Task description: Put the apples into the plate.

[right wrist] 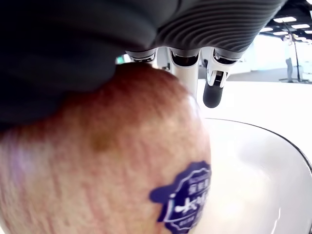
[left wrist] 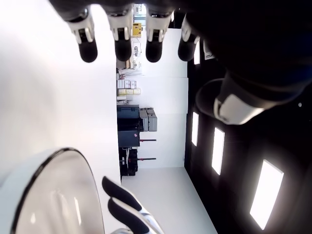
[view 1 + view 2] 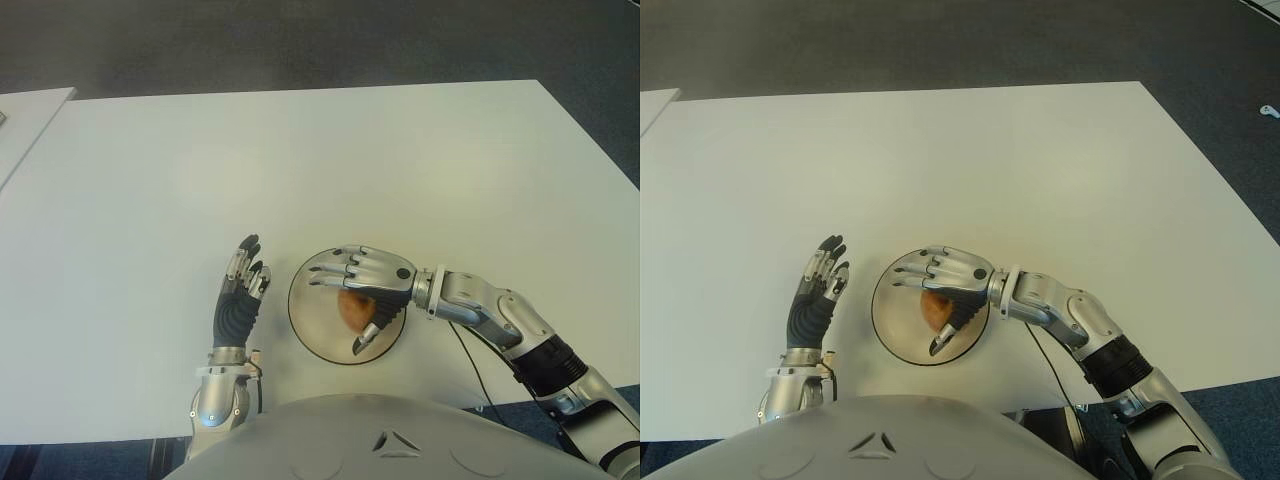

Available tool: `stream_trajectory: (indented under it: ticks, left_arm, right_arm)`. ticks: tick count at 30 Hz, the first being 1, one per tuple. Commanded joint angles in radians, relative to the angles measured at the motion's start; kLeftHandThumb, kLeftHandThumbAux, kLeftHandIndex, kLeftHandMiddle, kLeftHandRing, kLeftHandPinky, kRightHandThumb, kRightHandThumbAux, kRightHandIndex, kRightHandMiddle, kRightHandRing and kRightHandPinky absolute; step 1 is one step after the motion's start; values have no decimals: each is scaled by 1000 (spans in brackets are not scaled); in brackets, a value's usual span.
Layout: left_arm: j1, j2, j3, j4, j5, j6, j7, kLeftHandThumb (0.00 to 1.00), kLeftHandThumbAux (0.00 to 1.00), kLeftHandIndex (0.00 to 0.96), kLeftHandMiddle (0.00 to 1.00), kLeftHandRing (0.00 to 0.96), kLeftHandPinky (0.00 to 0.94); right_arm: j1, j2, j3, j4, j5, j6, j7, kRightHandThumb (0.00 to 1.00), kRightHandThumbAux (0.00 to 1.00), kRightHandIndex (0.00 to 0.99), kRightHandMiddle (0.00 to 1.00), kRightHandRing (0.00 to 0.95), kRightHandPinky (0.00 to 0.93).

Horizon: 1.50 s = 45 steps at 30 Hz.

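On the white table [image 3: 300, 150], close to the robot's near edge, sits a round white plate [image 3: 312, 320] with a dark rim. Directly above the plate is the right hand [image 3: 362, 290], reaching in from the robot's right side with its back turned upward. One apple [image 3: 353, 310], reddish-brown, shows beneath the palm, over the plate's inner area.

Right hand: the fingers [image 3: 335, 268] extend over the top of the apple toward the robot's left, and the thumb [image 3: 367, 338] curves down on the near side of the fruit. The right wrist view shows the apple [image 1: 112, 161] pressed up against the palm, with a blue sticker [image 1: 187, 197] on its skin and fingertips [image 1: 213, 92] curled past its far side; the plate's white surface [image 1: 263, 175] lies just beyond it. The hand is grasping the apple. Whether the apple's underside touches the plate cannot be determined.

Left hand [image 3: 240, 290]: positioned just beside the plate on its left, apart from the rim, fingers extended and pointing away from the robot, holding nothing. The left wrist view confirms straight, released fingers [image 2: 117, 39] and shows part of the plate's rim [image 2: 53, 161] nearby.

Only one apple is visible in either eye view.
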Motion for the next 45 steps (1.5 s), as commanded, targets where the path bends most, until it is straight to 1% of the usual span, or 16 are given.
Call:
stream_trajectory:
  ticks: [1, 20, 32, 45]
  left_arm:
    - [8, 2, 2, -9, -14, 28, 1, 57, 495, 0, 0, 0, 0]
    - [16, 8, -10, -27, -20, 38, -2, 61, 511, 0, 0, 0, 0]
    - [19, 9, -11, -46, -24, 67, -4, 46, 516, 0, 0, 0, 0]
    - [19, 15, -18, -50, -43, 58, -16, 41, 501, 0, 0, 0, 0]
  right_arm:
    - [-6, 4, -7, -2, 23, 6, 13, 0, 276, 0, 0, 0, 0]
    - [-8, 9, -8, 4, 16, 1, 4, 4, 279, 0, 0, 0, 0]
    - [-10, 8, -12, -2, 15, 8, 14, 1, 281, 0, 0, 0, 0]
    - [-12, 7, -15, -5, 18, 7, 14, 7, 273, 0, 0, 0, 0]
